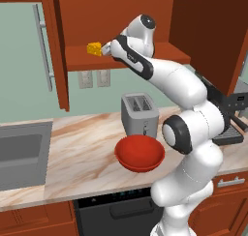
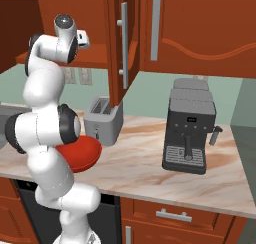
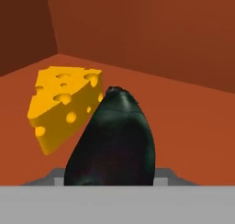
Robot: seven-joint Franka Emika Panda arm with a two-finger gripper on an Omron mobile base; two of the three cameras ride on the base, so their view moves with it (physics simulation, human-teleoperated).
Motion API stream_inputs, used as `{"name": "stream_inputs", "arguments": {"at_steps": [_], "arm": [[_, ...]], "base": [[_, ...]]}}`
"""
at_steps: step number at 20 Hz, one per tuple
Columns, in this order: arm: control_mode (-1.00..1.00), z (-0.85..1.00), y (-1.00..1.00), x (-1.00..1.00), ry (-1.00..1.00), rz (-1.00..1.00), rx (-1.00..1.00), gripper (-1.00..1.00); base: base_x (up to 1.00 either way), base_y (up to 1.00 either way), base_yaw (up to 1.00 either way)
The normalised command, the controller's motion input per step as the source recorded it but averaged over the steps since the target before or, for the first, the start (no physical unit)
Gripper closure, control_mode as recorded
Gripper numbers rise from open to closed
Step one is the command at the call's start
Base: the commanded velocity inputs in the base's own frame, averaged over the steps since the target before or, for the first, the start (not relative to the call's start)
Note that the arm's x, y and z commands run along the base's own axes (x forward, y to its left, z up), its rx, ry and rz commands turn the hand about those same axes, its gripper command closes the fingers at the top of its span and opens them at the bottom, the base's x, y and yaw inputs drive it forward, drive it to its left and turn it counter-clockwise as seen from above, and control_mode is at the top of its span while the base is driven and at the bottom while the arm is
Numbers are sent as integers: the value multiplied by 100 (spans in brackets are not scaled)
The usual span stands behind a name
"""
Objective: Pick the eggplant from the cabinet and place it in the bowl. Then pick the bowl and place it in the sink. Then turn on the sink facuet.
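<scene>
Arm reaches up into the open cabinet [image 1: 121, 17]; tool [image 1: 107, 50] sits at shelf height just beside the cheese wedge [image 1: 94, 49]. Hand view: eggplant [image 3: 112, 142] sits between the gripper fingers, close in front of the camera, stem end pointing away, cheese wedge touching or nearly touching its left side. Fingertips hidden; cannot tell whether the tool grips the eggplant. Red bowl [image 1: 139, 153] stands on the counter [image 1: 82, 148] before the toaster [image 1: 139, 113]. Sink [image 1: 22, 153] at left.
</scene>
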Motion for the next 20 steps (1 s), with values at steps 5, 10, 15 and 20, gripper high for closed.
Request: {"name": "stream_inputs", "arguments": {"at_steps": [5,10,15,20], "arm": [[-100,-1,0,-100,-6,0,0,100],[-100,0,-1,-100,0,-5,4,100],[-100,-4,-18,-100,5,-13,10,100],[-100,-39,-36,-100,24,-14,13,100]], "base": [[0,0,0],[0,0,0],[0,0,0],[0,0,0]]}}
